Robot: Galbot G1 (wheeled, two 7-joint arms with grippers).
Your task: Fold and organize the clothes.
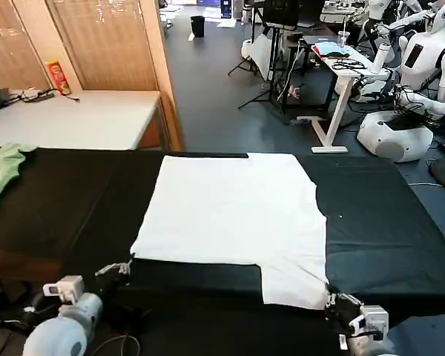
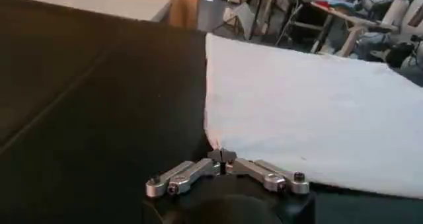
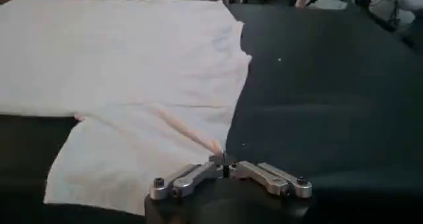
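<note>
Now mid-fold: white short-sleeved cotton T-shirt [image 1: 233, 215] flat on black desk [image 1: 386, 230]; left gripper [image 2: 223, 156] & right gripper [image 3: 225, 160] jaws clenched on near corners. Next: lift together, carry fwd evenly.

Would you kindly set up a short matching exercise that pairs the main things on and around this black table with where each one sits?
Things:
1. white T-shirt
2. light green garment
3. left gripper
4. right gripper

Places:
A. at the shirt's near right corner
B. at the table's far left edge
C. spread flat mid-table
D. at the shirt's near left corner

Pairs: 1-C, 2-B, 3-D, 4-A
</note>
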